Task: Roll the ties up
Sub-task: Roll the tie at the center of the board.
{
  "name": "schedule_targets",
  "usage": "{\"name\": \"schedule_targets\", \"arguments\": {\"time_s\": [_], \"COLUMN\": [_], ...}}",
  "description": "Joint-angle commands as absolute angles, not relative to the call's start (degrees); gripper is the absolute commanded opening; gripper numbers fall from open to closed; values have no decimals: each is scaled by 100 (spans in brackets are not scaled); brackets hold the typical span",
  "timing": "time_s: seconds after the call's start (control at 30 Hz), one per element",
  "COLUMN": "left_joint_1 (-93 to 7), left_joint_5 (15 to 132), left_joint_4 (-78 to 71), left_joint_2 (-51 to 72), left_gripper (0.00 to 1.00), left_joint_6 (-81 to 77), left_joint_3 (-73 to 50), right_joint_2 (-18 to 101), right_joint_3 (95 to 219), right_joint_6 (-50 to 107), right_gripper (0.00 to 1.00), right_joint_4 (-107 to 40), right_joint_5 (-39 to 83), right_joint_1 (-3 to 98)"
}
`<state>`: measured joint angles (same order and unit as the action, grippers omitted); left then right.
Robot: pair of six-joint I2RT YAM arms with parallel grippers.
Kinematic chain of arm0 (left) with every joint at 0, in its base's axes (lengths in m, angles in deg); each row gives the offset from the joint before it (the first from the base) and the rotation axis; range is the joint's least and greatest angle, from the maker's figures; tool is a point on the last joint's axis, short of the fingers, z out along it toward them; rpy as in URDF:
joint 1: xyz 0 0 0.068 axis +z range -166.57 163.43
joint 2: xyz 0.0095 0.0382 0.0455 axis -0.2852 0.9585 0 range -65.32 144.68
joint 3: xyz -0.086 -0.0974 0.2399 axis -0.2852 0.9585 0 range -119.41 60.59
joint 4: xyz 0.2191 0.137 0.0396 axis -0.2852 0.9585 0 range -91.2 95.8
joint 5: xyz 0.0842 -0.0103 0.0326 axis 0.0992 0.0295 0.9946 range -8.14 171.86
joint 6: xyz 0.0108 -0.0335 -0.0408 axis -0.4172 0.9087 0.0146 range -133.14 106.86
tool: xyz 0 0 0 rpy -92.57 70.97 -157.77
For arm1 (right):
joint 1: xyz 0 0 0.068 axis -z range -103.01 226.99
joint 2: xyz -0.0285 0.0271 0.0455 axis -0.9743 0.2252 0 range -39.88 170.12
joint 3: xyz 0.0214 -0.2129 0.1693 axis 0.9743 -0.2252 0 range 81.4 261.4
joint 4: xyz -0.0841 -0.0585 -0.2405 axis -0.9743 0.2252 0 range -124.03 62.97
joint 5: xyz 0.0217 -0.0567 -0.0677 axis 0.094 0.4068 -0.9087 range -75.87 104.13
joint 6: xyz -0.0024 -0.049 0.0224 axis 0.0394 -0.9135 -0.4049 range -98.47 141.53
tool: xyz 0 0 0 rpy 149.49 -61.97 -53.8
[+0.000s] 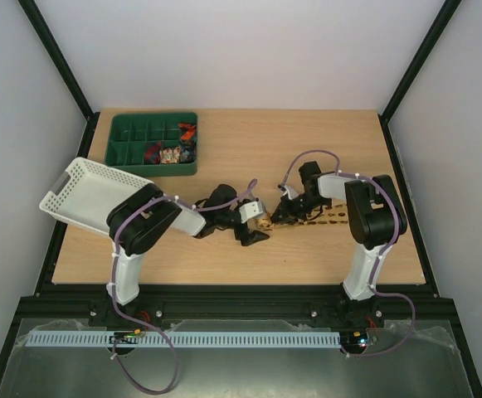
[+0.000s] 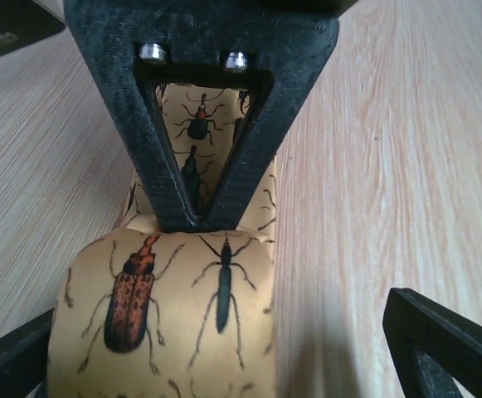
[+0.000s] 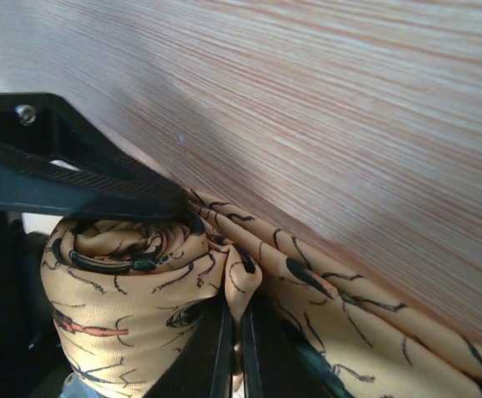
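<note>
The tan-gold tie (image 1: 323, 217) with beetle prints lies as a strip on the table, its left end rolled into a coil (image 2: 166, 323). My right gripper (image 1: 284, 214) is shut on a fold of the tie right next to the coil (image 3: 124, 290); its fingers (image 3: 220, 352) pinch the fabric between them. My left gripper (image 1: 255, 230) is open, with its fingers (image 2: 444, 348) spread on either side of the coil. The right gripper's shut fingers (image 2: 158, 166) show as a black V just behind the coil in the left wrist view.
A green compartment tray (image 1: 153, 117) at the back left holds a few rolled ties (image 1: 171, 155). A white perforated basket (image 1: 91, 195) sits tilted at the left edge. Purple cables run along both arms.
</note>
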<state>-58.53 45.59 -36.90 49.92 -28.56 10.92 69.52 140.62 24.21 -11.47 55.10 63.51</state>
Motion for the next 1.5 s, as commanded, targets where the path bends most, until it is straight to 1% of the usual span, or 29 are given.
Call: {"name": "schedule_targets", "arguments": {"time_s": [0.0,0.17,0.3,0.37,0.47,0.5,0.53,0.57,0.63,0.73,0.8,0.87,0.97,1.07,1.17,1.33,1.4,1.47], "left_joint_1": [-5902,-5941,-5972,-5971,-5937,-5911,-5889,-5873,-5852,-5832,-5832,-5844,-5863,-5867,-5867,-5876,-5884,-5891], "left_joint_5": [4378,4350,4513,4505,4415,4367,4367,4405,4477,4578,4617,4671,4853,4915,4926,4962,5020,5026], "left_joint_4": [-4207,-4455,-4633,-4592,-4350,-4209,-4014,-3810,-3434,-3098,-2955,-2815,-2639,-2542,-2491,-2468,-2488,-2481], "left_joint_2": [5290,5413,5500,5561,5555,5497,5442,5381,5245,5135,5129,5154,5223,5283,5302,5305,5318,5332], "left_gripper": [92,77,74,69,55,47,42,38,33,30,30,29,29,30,30,31,31,32], "left_joint_6": [-3137,-3290,-3392,-3479,-3651,-3756,-3874,-4003,-4201,-4248,-4175,-4055,-3920,-3835,-3803,-3767,-3725,-3738], "left_joint_3": [962,1081,1141,1084,1033,1046,1068,1089,1194,1292,1281,1203,1067,1006,1003,1013,999,981], "right_joint_2": [7370,7487,7534,7534,7492,7462,7423,7383,7235,6905,6739,6612,6472,6313,6520,6909,7060,7194], "right_joint_3": [13730,13761,13788,13764,13785,13807,13842,13892,14008,14113,14195,14288,14467,14439,14467,14468,14474,14505], "right_joint_6": [2491,2534,2476,2481,2471,2475,2472,2458,2401,2336,2239,2132,2042,2222,2486,2828,2885,2914], "right_gripper": [1,1,1,1,2,3,5,7,14,25,34,41,47,54,55,52,50,44], "right_joint_4": [-864,-873,-841,-847,-829,-799,-760,-681,-504,-222,10,246,533,390,205,-187,-325,-439], "right_joint_5": [4997,5122,5085,5073,5004,4996,4985,4975,5044,5243,5296,5352,5643,6210,6442,6527,6510,6507], "right_joint_1": [6173,6087,6055,6055,6051,6051,6052,6062,6100,6172,6201,6218,6216,6184,6068,6041,6022,6014]}}
